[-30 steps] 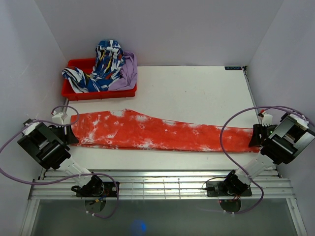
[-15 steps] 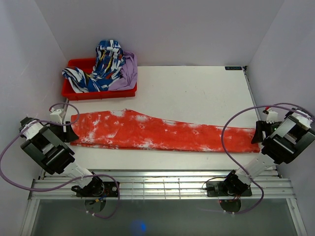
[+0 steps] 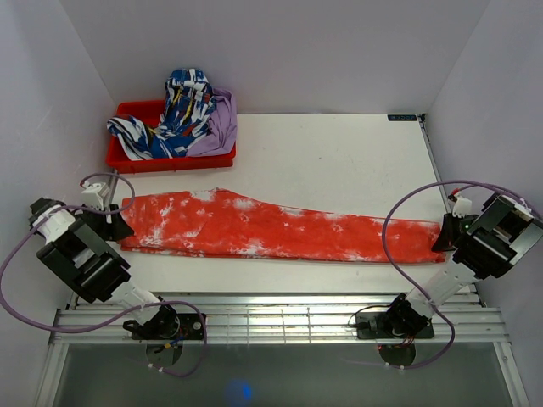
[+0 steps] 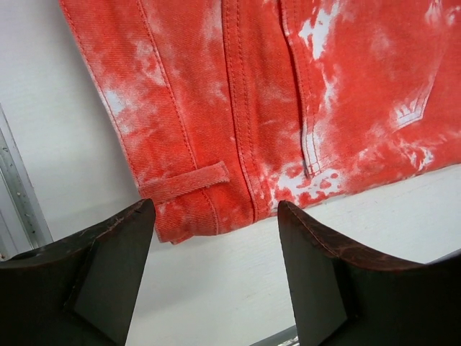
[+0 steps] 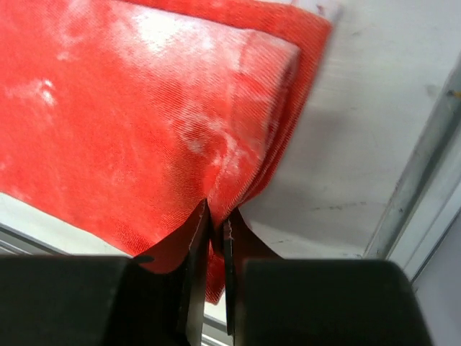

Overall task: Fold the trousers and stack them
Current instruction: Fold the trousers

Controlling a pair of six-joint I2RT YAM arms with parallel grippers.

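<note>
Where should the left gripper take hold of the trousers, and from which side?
Probably the waistband corner by the belt loop, coming in from the trousers' left end. They lie flat and stretched lengthwise, the right gripper pinches the hem end, and the open left gripper sits just off that waistband edge, facing it.

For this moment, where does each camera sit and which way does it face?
Top external: above and behind the bases, looking down on the table, both arms and the trousers.
Left wrist: on the left arm, looking down past the open left gripper at the waistband.
Right wrist: on the right arm, looking past the right gripper shut on the hem.
Shared: all three show the trousers.
</note>
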